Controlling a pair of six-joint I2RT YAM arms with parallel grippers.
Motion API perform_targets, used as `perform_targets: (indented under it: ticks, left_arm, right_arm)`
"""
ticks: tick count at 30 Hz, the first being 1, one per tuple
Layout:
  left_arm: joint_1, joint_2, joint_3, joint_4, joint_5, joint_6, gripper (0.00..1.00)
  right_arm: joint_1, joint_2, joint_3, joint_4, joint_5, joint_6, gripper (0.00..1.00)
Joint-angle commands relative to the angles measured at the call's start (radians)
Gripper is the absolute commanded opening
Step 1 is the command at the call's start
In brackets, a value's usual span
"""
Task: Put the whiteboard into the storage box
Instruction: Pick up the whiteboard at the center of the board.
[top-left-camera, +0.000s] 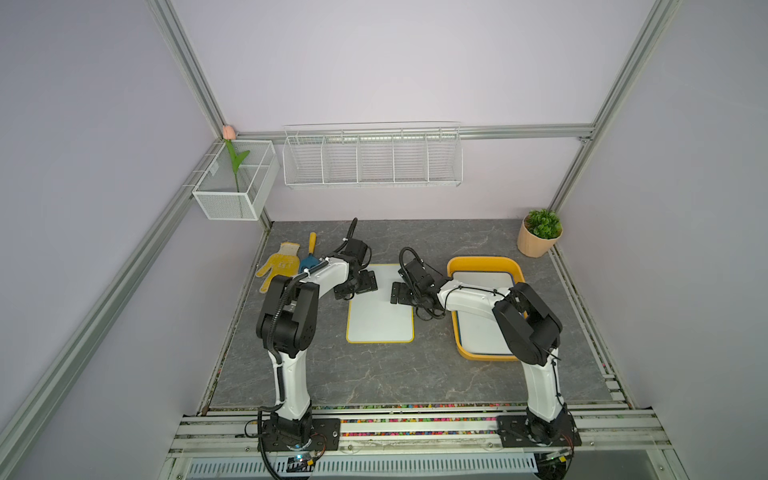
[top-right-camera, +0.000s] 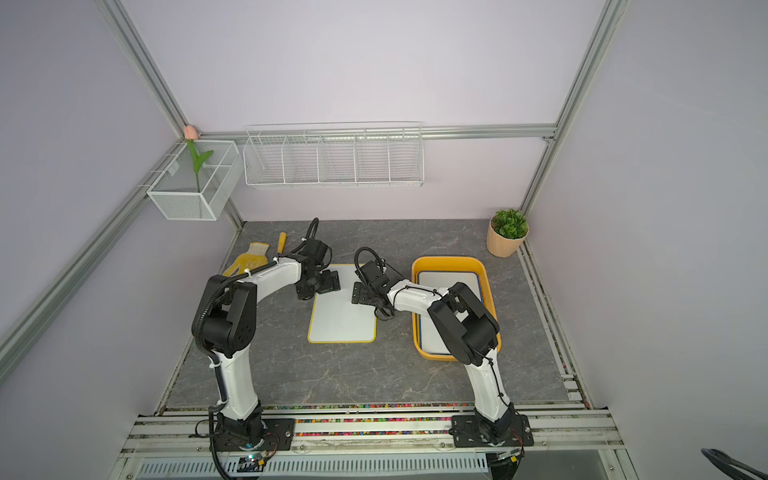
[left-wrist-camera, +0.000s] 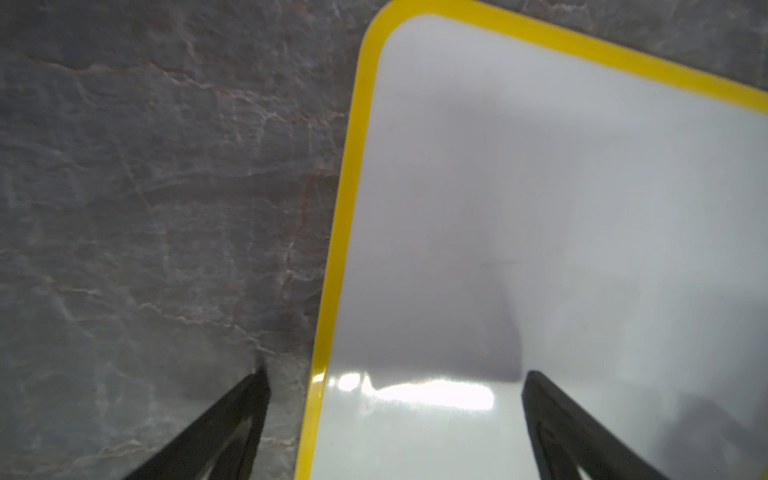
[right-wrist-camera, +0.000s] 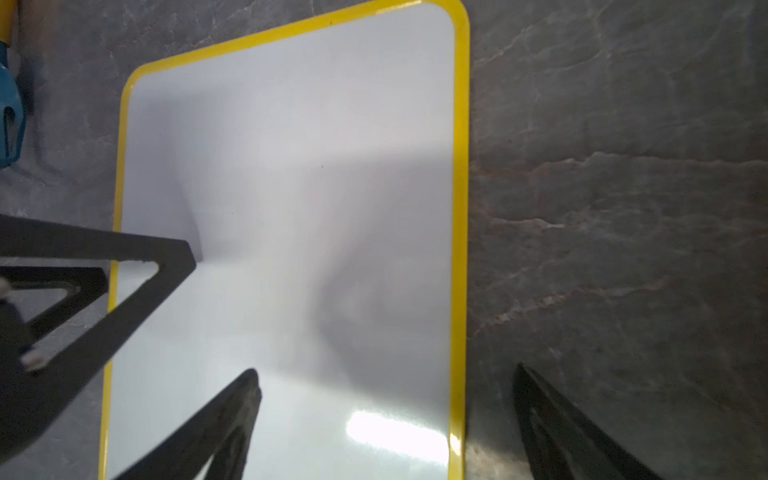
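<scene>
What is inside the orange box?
A blue-edged whiteboard lies flat in the box. The right arm covers part of it, so anything else there, or underneath, cannot be seen.

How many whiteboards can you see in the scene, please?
2. A yellow-framed whiteboard lies on the table beside the storage box; a blue-edged whiteboard lies inside that box, partly covered by the right arm. Others beneath it could be hidden.

Yellow trim on white, over veined grey stone
White whiteboard (top-left-camera: 380, 311) rimmed in yellow; orange-yellow storage box (top-left-camera: 482, 261) around a white, blue-rimmed inner board (top-left-camera: 478, 279); dark grey tabletop (top-left-camera: 374, 374) with pale and rust veins; yellow glove (top-left-camera: 279, 264); blue trowel (top-left-camera: 308, 262), yellow-handled.
</scene>
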Motion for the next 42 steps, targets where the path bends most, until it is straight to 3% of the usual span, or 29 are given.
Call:
perform_targets:
  ticks: [1, 9, 20, 37, 42]
  left_arm:
    - [-0.032, 0.116, -0.047, -0.096, 0.086, 0.016, 0.97]
    - [-0.071, 0.091, -0.122, 0.086, 0.4, -0.053, 0.95]
    - [-0.079, -0.023, -0.19, 0.256, 0.654, -0.203, 0.94]
    - [-0.005, -0.172, -0.402, 0.565, 0.827, -0.492, 0.94]
    - [0.028, -0.167, -0.496, 0.766, 0.864, -0.675, 0.93]
  right_arm:
    - [0.024, 0.065, 0.001, -0.049, -0.055, 0.047, 0.96]
    - [0.029, 0.073, 0.002, -0.021, -0.102, 0.03, 0.97]
    - [0.008, 0.064, -0.056, 0.014, -0.137, 0.045, 0.97]
    - [-0.012, 0.079, -0.08, 0.049, -0.181, 0.074, 0.97]
    - [-0.013, 0.083, -0.082, 0.06, -0.189, 0.079, 0.97]
